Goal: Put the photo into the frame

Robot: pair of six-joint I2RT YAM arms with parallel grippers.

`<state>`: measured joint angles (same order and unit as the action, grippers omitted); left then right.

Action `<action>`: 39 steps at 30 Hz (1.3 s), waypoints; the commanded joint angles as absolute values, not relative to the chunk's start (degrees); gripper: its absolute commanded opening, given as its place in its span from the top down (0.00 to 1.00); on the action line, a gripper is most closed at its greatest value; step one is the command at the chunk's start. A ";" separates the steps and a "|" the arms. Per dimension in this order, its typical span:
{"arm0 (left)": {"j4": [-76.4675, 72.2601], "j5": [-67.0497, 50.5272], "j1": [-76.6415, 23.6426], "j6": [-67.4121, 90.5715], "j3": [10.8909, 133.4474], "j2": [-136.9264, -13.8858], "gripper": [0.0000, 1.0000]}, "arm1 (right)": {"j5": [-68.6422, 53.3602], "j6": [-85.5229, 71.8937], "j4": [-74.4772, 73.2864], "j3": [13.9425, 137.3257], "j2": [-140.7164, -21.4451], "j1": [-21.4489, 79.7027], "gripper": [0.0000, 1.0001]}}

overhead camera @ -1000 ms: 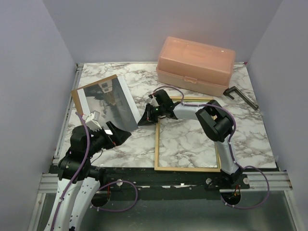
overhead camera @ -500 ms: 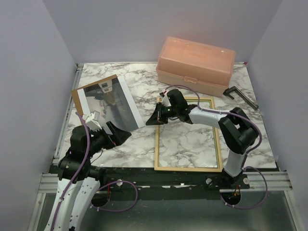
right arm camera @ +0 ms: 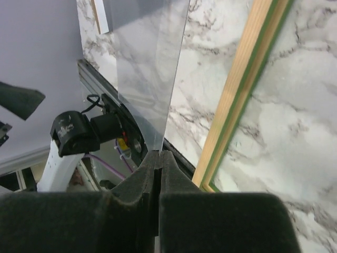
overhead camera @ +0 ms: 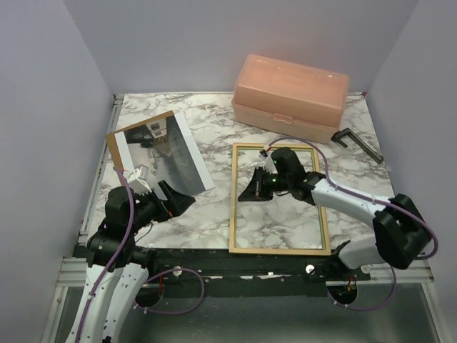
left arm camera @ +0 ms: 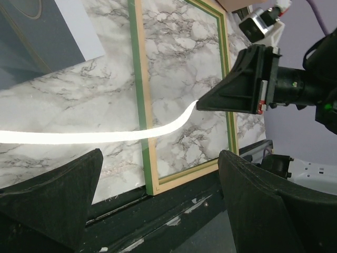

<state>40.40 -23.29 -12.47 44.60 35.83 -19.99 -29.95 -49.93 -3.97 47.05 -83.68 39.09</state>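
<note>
On table (overhead camera: 207, 209): one photo (overhead camera: 161, 153), one frame (overhead camera: 233, 204); right pincer (overhead camera: 243, 197) pinching one clear sheet (right arm camera: 147, 79).

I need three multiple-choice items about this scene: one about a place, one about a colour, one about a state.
1. Relative to the frame, the photo lies: A) inside it; B) to its left; C) on top of it.
2. The plastic box is: A) peach; B) blue; C) black.
3. The left gripper is: A) open; B) shut on the photo; C) shut on the frame.
Answers: 1 B, marble shows between them; 2 A, lid and body are peach; 3 A, its fingers stand spread with nothing between.
</note>
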 commanded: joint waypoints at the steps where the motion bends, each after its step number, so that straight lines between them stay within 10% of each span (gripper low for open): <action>1: 39.54 -25.20 -12.26 44.88 34.88 -19.44 0.07 | -26.22 -47.49 -8.77 41.02 -75.28 39.02 0.91; 5: 39.46 -25.38 -12.22 45.08 34.58 -19.38 0.07 | -19.81 -44.86 -13.34 38.55 -71.97 39.02 0.42; 9: 39.57 -25.37 -12.22 45.35 34.04 -18.83 0.07 | -16.67 -42.98 -15.77 40.17 -73.42 38.89 0.28; 26: 39.53 -27.42 -12.23 47.72 31.85 -15.45 0.06 | -41.27 -41.14 2.63 47.23 -97.18 31.53 0.31; 39: 40.17 -27.73 -12.23 48.29 31.28 -14.40 0.06 | -51.78 -46.39 14.28 46.76 -105.20 31.55 0.56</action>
<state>40.40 -26.22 -12.47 47.48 32.32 -15.49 -46.52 -44.01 8.21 46.81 -104.03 31.44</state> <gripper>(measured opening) 0.934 0.485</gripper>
